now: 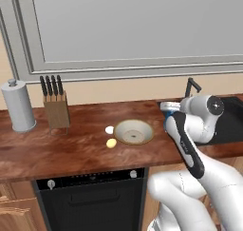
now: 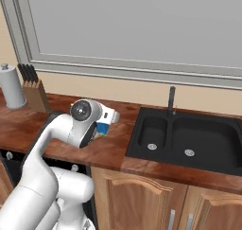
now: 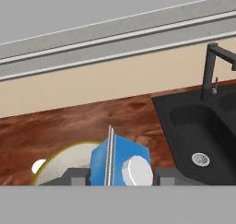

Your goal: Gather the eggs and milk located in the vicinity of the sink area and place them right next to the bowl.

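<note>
As the hand view looks along the pincer [image 3: 113, 174], the two grey fingers [image 3: 73, 176] stand at the bottom of the frame on either side of the milk [image 3: 120, 162], pressed against the blue carton, so the pincer is pinching the milk. The carton shows a thin ridge along its top and a white round cap, and it sits in the lower middle of this frame. In the left base view the milk [image 1: 167, 115] is just a small blue and white spot at the right of centre, half hidden by the white arm, and it is to the right of the bowl [image 1: 133, 131]. In the right base view the milk [image 2: 103, 127] appears left of centre, beside the round joint of the arm, and whether it touches the counter [image 2: 113, 146] I cannot tell. The cream bowl lies in the middle of the left base view on the brown wooden counter, and in the hand view its rim [image 3: 55, 157] shows at the lower left, behind the carton. The white egg [image 1: 109, 129] lies just beside the bowl on its left side, and the yellowish egg [image 1: 111, 143] lies just under it, also close to the rim. The black sink [image 2: 189, 139] with two basins and silver drains occupies the right part of the right base view, with the dark faucet [image 2: 171, 100] behind it. At the upper left of the left base view stand a knife block [image 1: 56, 109] and a paper towel roll [image 1: 18, 106].
</note>
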